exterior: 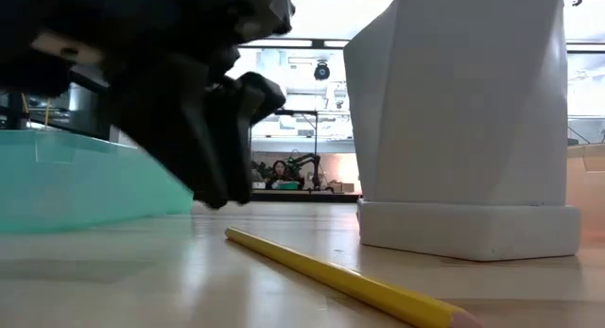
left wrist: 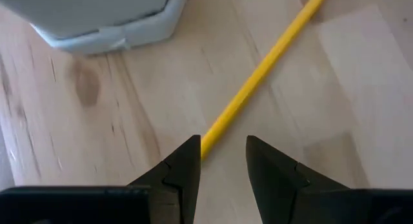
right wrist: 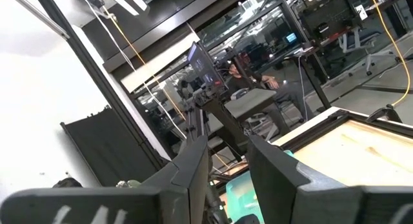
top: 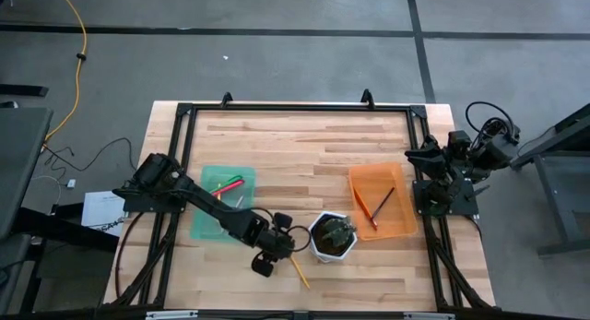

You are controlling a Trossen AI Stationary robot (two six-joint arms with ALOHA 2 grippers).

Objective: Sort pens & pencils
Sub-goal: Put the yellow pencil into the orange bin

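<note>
Left pincer [left wrist: 222, 162] open, seemingly straddling yellow pencil [left wrist: 258, 75].

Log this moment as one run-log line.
left gripper: open over yellow pencil | right gripper: open, parked | pencil: on table

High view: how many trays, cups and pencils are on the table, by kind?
Trays: 2, the green tray and the orange tray
White cup: 1
Pencils: 5, the yellow pencil loose on the table, the dark pencil and the orange pencil in the orange tray, the green pencil and the pink pencil in the green tray
Total: 8
</note>
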